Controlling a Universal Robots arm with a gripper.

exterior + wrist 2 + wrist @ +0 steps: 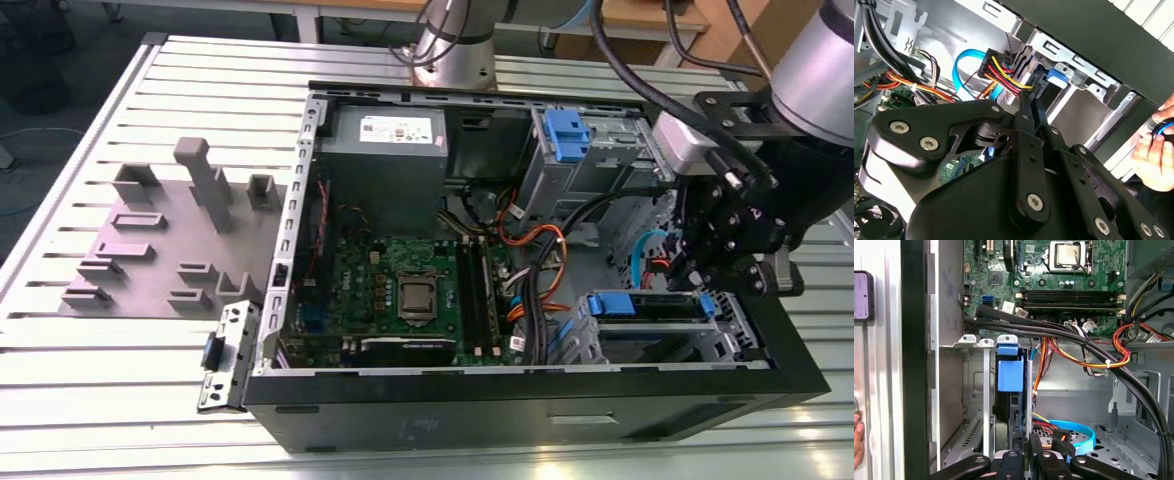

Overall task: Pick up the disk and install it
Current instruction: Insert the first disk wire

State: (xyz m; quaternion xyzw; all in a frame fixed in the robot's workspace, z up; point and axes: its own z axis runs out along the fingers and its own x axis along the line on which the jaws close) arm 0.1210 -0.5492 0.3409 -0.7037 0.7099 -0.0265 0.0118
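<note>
The disk (647,306) sits in the lower drive cage at the exterior view's right, inside the open computer case (534,400). Its bright blue bracket faces up. In the first wrist view the disk (1010,374) shows edge-on in the metal cage, blue tab toward the motherboard. My gripper (694,282) hangs right over that cage. In both wrist views the gripper (1024,432) (1032,92) has its thin black fingers (1025,117) drawn close together, tips at the disk's near end beside the blue bracket (1058,75). They most likely pinch something; what it is is hidden.
A grey power-supply box (387,150) and the motherboard (400,290) lie in the case. Cable bundles (534,250) run next to the cage, and a wired connector (999,67) sits by the fingertips. Another blue bracket (565,135) is in the upper bay. A person's hand (1156,150) is outside the case wall. A grey fixture (160,240) stands at the left.
</note>
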